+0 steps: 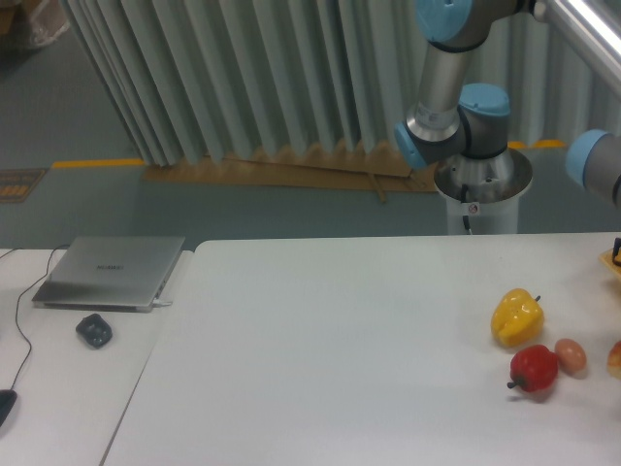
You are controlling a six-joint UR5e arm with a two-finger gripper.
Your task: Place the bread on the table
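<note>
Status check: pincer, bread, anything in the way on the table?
Pincer out of frame. Bread barely showing at the right edge; held above the table or set down, can't tell. Egg, red fruit, pepper on the table.

Table [340, 369]: plain matte white. Bell pepper [516, 316]: yellow. Fruit [534, 370]: red, dark stem. Egg-shaped item [571, 355]: brown-tan. Bread [615, 358], partly cut off at right edge: orange-tan. Laptop [112, 271]: grey. Arm [456, 87]: silver with light-blue joints
</note>
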